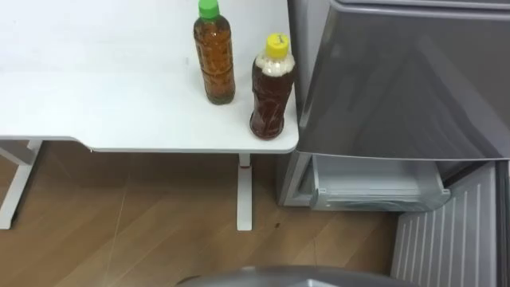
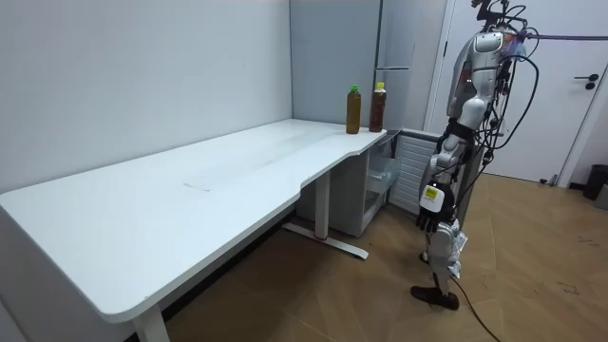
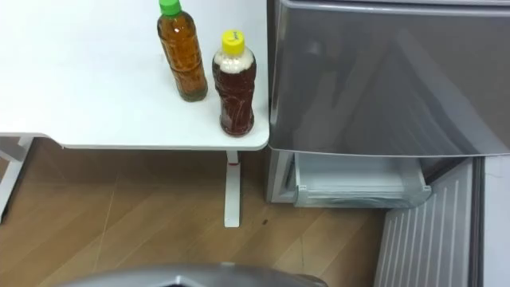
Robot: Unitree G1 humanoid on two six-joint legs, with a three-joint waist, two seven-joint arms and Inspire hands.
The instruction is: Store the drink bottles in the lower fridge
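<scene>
Two drink bottles stand upright at the corner of the white table (image 1: 96, 88), close to the fridge. One holds amber tea and has a green cap (image 1: 214, 60). The other is darker, with a yellow cap (image 1: 272, 92), and stands nearest the table's edge and the fridge. The grey fridge (image 1: 398, 80) is to the right. Its lower compartment (image 1: 374, 190) is open and shows a pale shelf, with the lower door (image 1: 450, 235) swung out toward me. In the room view I stand upright a step back from the fridge, and my left hand (image 2: 429, 217) hangs at my side, holding nothing.
The table's white leg (image 1: 245, 191) stands on the wooden floor just left of the fridge's base. The long table (image 2: 190, 190) runs along a grey wall. A white room door (image 2: 570, 85) is behind me.
</scene>
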